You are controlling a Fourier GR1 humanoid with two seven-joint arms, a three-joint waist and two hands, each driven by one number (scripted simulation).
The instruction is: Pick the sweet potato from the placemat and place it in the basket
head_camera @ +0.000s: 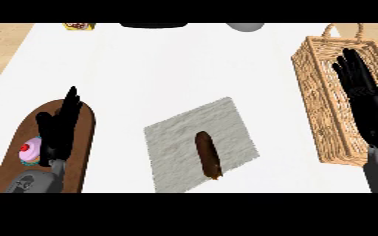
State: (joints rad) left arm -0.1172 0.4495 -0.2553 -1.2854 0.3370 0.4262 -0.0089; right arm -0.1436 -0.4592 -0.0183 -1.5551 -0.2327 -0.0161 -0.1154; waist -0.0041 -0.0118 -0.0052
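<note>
From the head view, the long dark-brown sweet potato (208, 155) lies on the square pale-grey woven placemat (173, 140), its length running roughly away from the robot. It sits towards the placemat's nearer half, and its near end lies close to the cloth's front edge. Neither hand touches it.

The right hand (359, 87) shows at the view's right edge, its black fingers straight and spread apart, holding nothing. It hangs over the tall tan wicker basket (314, 90), whose handle arches beyond the fingertips. Whether the hand touches the weave cannot be told from this angle. The sweet potato lies well to this hand's left and nearer the robot than its fingertips.

The left hand (57, 132) shows at the lower left, fingers straight and close together, pointing away from the robot, also with nothing in it. It is seen over an oval dark-brown wooden board (83, 145), and a small pink round treat (29, 151), perhaps a cupcake, sits on the board just to its left. The placemat and sweet potato lie to this hand's right, apart from it, on the white counter (170, 70).
</note>
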